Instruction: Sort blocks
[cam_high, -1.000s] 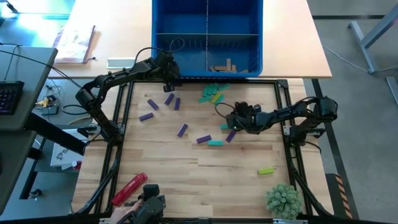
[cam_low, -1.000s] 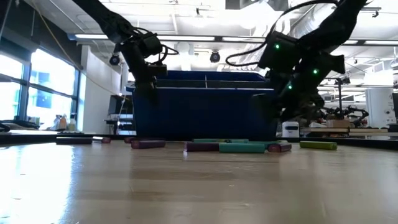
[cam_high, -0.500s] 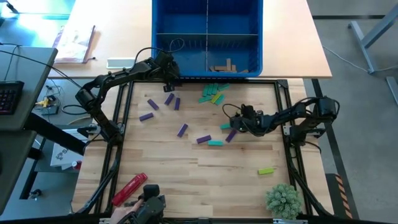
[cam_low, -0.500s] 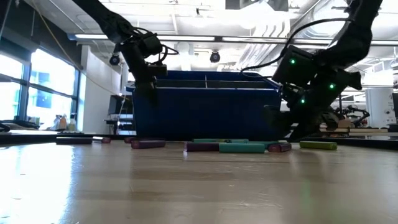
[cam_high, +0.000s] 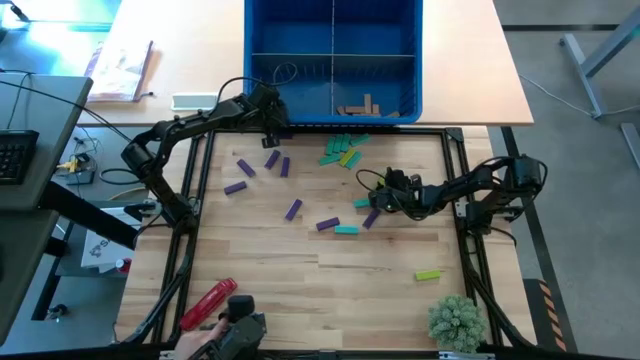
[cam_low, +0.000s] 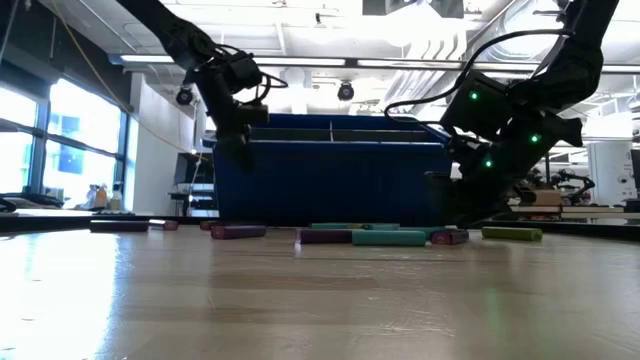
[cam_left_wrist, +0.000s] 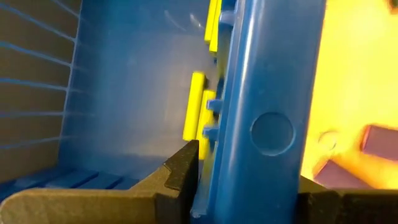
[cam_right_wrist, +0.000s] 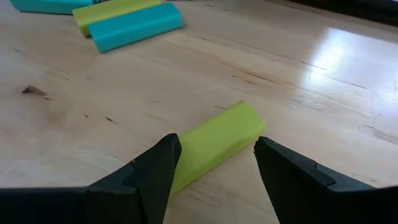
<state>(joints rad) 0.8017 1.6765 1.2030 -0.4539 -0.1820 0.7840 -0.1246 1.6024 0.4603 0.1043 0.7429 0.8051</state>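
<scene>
Blocks (cam_high: 290, 208) lie scattered across the wooden surface (cam_high: 300, 270) from above, purple, teal and lime, while the left hand (cam_high: 270, 128) grips the blue bin (cam_high: 333, 60) wall. Level view: right hand (cam_low: 470, 205) sits low by the bin. Left wrist: fingers (cam_left_wrist: 180, 171) clamp the bin's rim. Right wrist: fingers (cam_right_wrist: 155, 168) spread, straddling a lime block (cam_right_wrist: 214, 144) lying flat, not yet squeezing it.
</scene>
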